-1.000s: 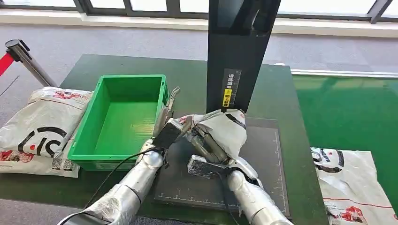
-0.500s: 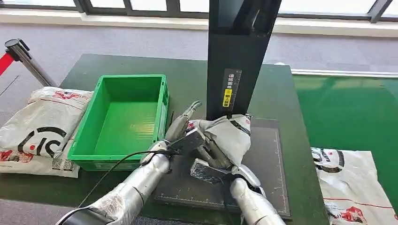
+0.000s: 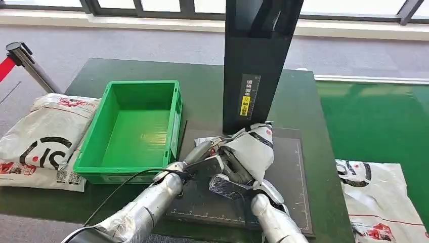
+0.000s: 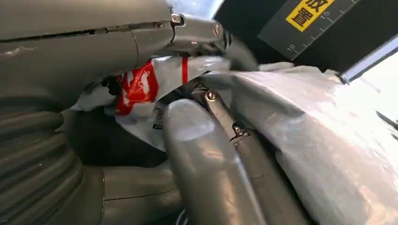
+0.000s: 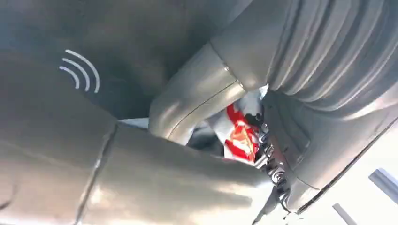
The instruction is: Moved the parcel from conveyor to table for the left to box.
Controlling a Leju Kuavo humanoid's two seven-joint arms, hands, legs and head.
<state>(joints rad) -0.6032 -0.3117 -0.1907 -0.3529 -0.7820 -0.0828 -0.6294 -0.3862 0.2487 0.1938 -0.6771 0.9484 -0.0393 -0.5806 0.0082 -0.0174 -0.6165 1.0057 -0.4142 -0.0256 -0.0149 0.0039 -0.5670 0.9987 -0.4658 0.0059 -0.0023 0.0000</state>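
Note:
The parcel (image 3: 251, 148), a grey-white plastic bag with red print, is lifted just above the black mat (image 3: 288, 202) in front of the black pillar (image 3: 258, 61). My right hand (image 3: 230, 171) grips it from below and from its near side. My left hand (image 3: 201, 153) reaches in from the left, its bent fingers touching the parcel's left end. In the left wrist view the parcel's (image 4: 328, 140) red-printed end lies between that hand's fingers and thumb (image 4: 197, 154), which are closing on it. The right wrist view shows a bit of the parcel (image 5: 241, 136) beyond my right hand (image 5: 141, 178). The green crate (image 3: 174, 109) stands empty to the left.
A large printed bag (image 3: 45, 136) lies left of the crate, and another bag (image 3: 374, 197) lies at the right on the green conveyor (image 3: 374, 116). A stanchion post (image 3: 25, 61) stands at the far left. The dark green table (image 3: 202, 86) extends behind the crate.
My left hand has swung from beside the crate's right wall over to the parcel's left end. My right hand has shifted the parcel slightly right and lower.

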